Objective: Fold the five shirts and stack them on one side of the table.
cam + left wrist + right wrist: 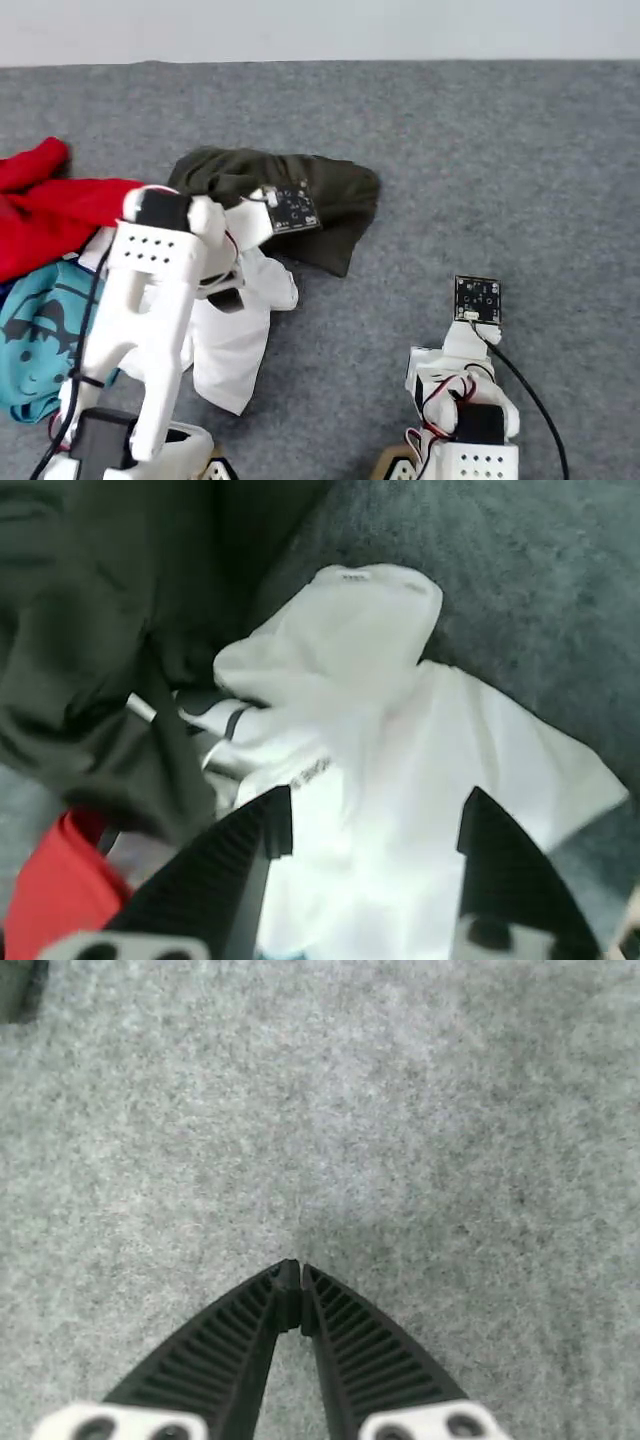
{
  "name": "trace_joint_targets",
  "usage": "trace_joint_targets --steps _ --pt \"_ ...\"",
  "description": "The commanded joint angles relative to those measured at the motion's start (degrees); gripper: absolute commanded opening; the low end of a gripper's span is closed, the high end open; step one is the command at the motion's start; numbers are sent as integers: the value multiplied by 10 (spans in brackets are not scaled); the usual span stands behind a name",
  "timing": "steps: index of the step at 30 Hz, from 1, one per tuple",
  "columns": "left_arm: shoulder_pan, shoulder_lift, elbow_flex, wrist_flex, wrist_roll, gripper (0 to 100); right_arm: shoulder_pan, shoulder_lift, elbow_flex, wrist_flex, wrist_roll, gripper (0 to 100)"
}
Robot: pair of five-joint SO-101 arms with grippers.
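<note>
Hovering left gripper (372, 845): over the white shirt (400, 740), its two black fingers (245, 865) spread wide apart with white cloth showing between them; nothing held.
Left arm (150, 300): stretches from the near-left corner out over the clothes pile.
White shirt, place: left of table centre, just below the dark olive shirt (320, 195) and touching it; in the high view the arm covers part of it.
White shirt, axis: crumpled, long axis runs far to near, narrowing to a point toward the near edge (232, 365). A bunched lobe points away from the pile, toward bare table.
Dark olive shirt, axis: lies crosswise, long axis left to right, with one flap pointing near-right.
Red shirt (55, 215): at the left edge, long axis left to right, one end bending toward the far side; its inner end is near the olive shirt.
Teal shirt (40, 345): near-left, below the red one, printed side up; axis cannot be told, as it is partly covered.
Right gripper (296, 1298): fingertips pressed together, empty, over bare grey table (420, 1110).
Right arm (465, 405): tucked at the near-right edge, well apart from the shirts.
</note>
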Motion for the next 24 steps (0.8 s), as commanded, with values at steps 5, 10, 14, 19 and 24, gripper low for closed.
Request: trace_joint_targets --steps 5,10,14,19,24 --pt "2 -14 102 -127 6 252 1 -8 5 2 4 9" --pt "3 -16 124 -157 5 120 1 -8 5 2 4 9" --pt "-4 -20 95 -149 4 5 1 -8 5 2 4 9" --pt "-63 -21 -28 -47 4 4 1 -8 5 2 4 9" --pt "-140 -55 -246 61 5 5 1 -8 5 2 4 9"
